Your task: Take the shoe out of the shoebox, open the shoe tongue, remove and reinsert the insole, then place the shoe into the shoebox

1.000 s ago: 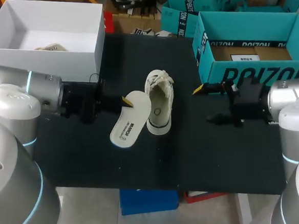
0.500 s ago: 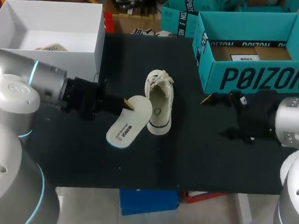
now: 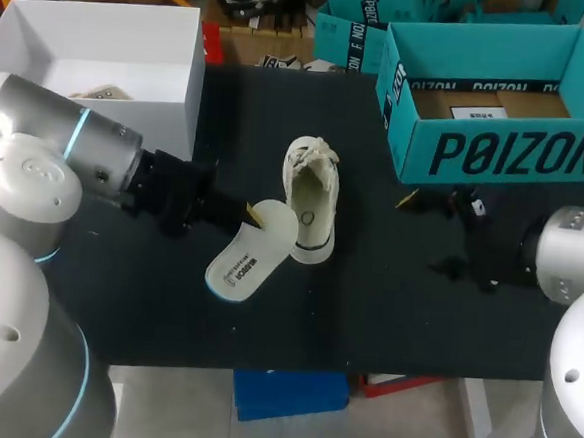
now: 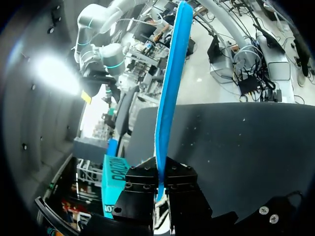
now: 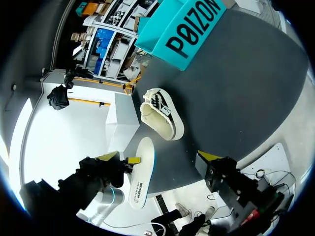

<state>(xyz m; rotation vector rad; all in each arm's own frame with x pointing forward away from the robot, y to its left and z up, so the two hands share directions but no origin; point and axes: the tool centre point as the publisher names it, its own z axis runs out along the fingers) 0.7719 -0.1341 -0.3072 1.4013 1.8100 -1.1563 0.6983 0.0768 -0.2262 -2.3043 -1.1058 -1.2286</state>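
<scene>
At the table's centre, the left gripper [image 3: 249, 213] clamps the insole [image 3: 246, 256] by one end. The insole has swung lower, and the shoe [image 3: 310, 202] stands just beside it. The right gripper [image 3: 429, 233], spread and empty, has drawn back. Removal appears complete; reinsertion comes next.

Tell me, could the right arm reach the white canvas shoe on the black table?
Probably yes. The right end effector hangs open beside the white canvas shoe with only bare black table between them; the white insole, gripped by the left end effector, is on the shoe's far side.
</scene>
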